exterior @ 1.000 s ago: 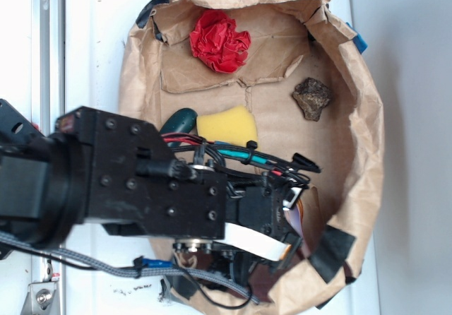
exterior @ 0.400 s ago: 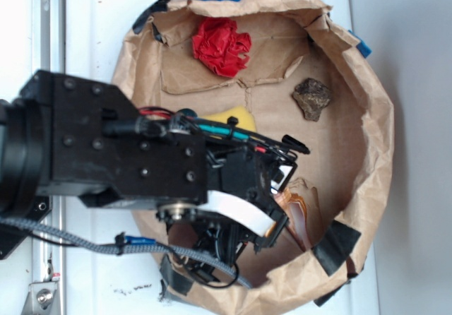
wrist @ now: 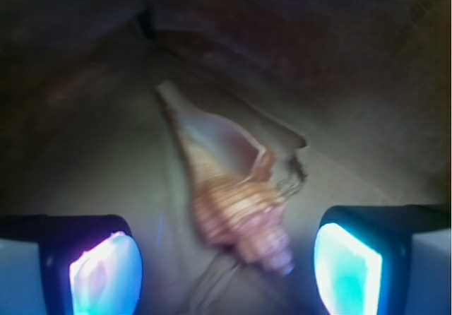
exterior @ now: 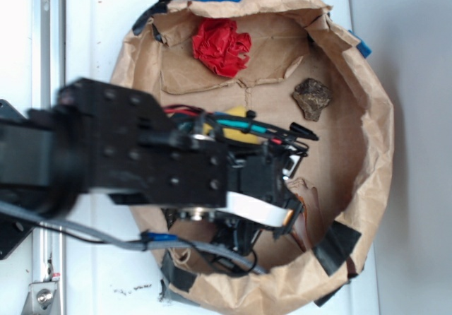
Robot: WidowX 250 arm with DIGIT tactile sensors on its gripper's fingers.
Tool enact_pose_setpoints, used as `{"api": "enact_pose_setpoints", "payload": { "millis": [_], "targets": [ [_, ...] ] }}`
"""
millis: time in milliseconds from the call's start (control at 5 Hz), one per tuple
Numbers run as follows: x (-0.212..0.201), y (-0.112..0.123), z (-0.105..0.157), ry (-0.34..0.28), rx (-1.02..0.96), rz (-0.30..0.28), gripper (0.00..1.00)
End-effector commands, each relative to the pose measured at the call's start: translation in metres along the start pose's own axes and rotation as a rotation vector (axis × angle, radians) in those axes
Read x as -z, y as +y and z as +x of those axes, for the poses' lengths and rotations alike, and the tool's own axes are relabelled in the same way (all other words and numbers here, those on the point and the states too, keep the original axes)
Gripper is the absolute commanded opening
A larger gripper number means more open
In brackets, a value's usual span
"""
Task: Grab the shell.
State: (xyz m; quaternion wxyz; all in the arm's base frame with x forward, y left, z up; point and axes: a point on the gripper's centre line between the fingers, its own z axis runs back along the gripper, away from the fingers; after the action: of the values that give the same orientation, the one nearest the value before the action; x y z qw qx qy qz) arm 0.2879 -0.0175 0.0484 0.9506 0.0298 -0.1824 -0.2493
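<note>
- Judging from the wrist view, I'd say the approach is mostly done and the grab itself is not: the pincer (wrist: 226, 258) stands open, its two lit pads spread wide, one at about 8 o'clock and one at about 4 o'clock in the frame, and neither touches the shell (wrist: 229, 195).
- The shell lies flat on the brown paper floor, between the pads and a little ahead of them, its broad coiled end nearest me at roughly 6 o'clock and its long thin point running off toward 11 o'clock. It is skewed across the gap, not square to the pads.
- In the exterior view the arm covers the lower left and middle of the bag (exterior: 367, 152); I only catch an orange-brown sliver of the shell (exterior: 302, 220) poking out at about 4 o'clock from the wrist, near the lower right wall of the bag. The pincer itself is hidden under the arm there.
- What I reckon is left: lowering further until the pads flank the thick coiled part, closing, then lifting. I can't tell from these views how high the pads sit above the paper.
- Other things sit well apart from the shell: the rock (exterior: 312, 97) toward 1 o'clock in the bag, the red paper ball (exterior: 222, 44) at 12 o'clock, and a sponge (exterior: 236, 128) half hidden under the arm.
</note>
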Motion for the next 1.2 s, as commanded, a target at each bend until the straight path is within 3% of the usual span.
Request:
{"api": "enact_pose_setpoints", "payload": {
  "millis": [0,600,800,1000],
  "targets": [
    [0.001,0.004,0.023,-0.066,0.014,0.048,1.0],
    [0.017,-0.007,0.017,-0.045,0.035,0.066,0.99],
    [0.017,-0.003,0.019,-0.045,0.006,0.062,0.0],
    [0.017,-0.003,0.019,-0.051,0.006,0.067,0.0]
  ]
}}
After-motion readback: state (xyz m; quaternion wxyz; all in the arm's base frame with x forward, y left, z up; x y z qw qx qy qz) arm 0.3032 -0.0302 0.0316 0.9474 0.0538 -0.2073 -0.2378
